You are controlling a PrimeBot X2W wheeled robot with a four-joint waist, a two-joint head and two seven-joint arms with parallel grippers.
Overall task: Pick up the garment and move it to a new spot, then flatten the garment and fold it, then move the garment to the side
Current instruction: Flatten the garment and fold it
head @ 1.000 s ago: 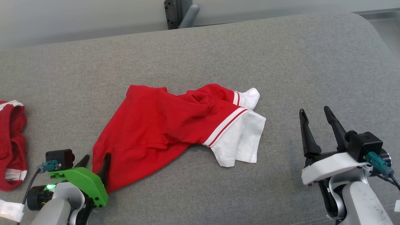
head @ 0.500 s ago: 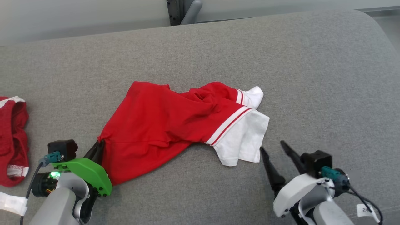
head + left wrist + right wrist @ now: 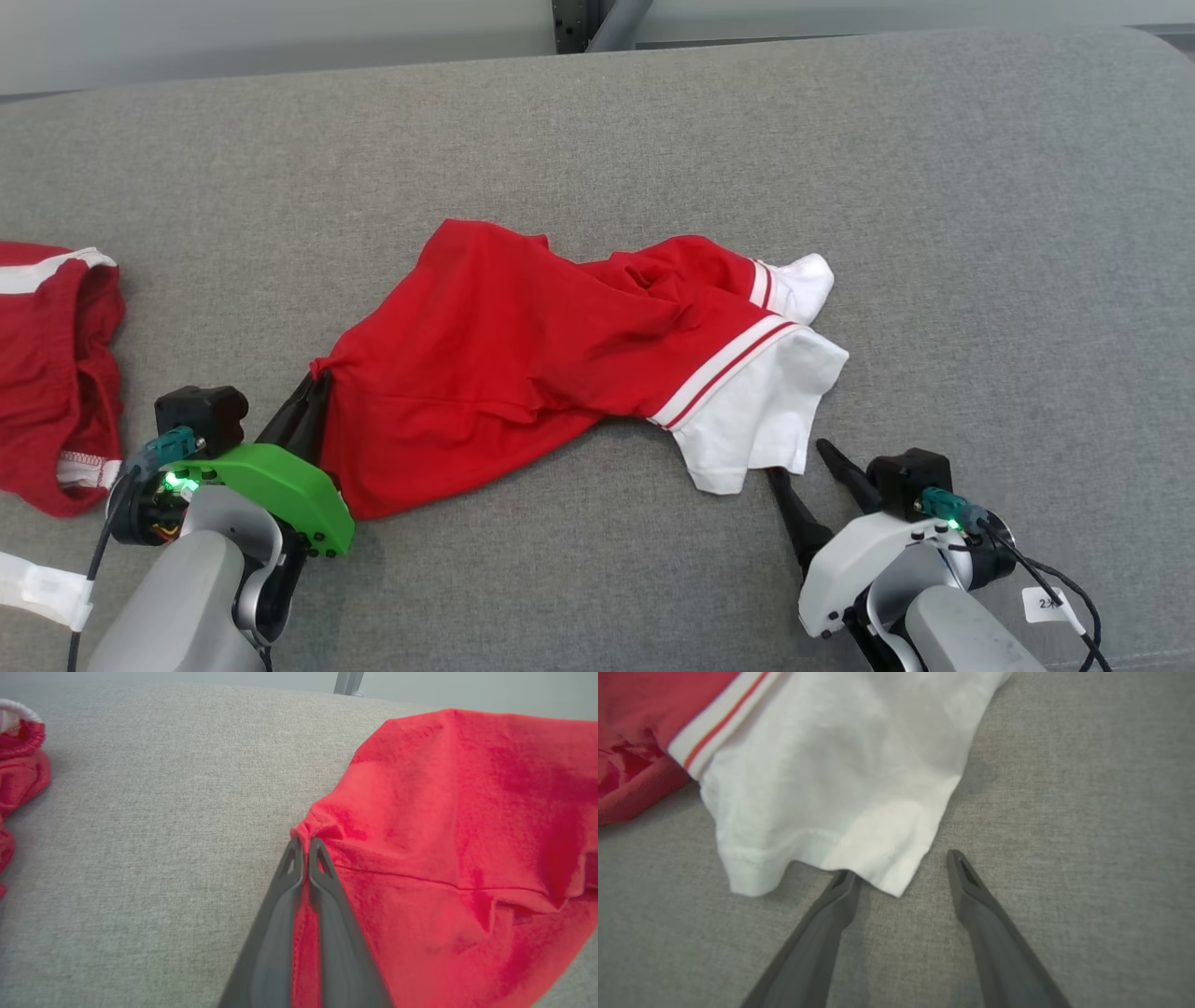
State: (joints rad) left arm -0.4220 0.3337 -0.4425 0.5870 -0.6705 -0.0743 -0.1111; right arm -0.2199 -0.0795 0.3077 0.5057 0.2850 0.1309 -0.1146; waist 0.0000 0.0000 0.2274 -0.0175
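Observation:
The garment (image 3: 523, 355) is a red shirt with white sleeves and red-striped white bands, lying crumpled on the grey cushion (image 3: 934, 233). My left gripper (image 3: 317, 381) is shut on the garment's left red edge, the cloth bunched at its tips; the left wrist view shows the same pinch on the garment (image 3: 444, 835) by the left gripper (image 3: 303, 842). My right gripper (image 3: 801, 459) stands open at the hem of the white sleeve (image 3: 756, 420). In the right wrist view the right gripper (image 3: 901, 863) straddles the sleeve's corner (image 3: 878, 858), its left fingertip just under the hem.
A second red garment with white trim (image 3: 47, 373) lies at the cushion's left edge, also seen as the red garment (image 3: 18, 760) in the left wrist view. A dark bracket (image 3: 588, 14) stands behind the cushion's far edge. Bare grey cushion stretches to the right and back.
My left gripper closed on the garment's left edge and drew it up slightly. My right gripper moved left and down to the white sleeve's hem, staying open. The camera shifted too.

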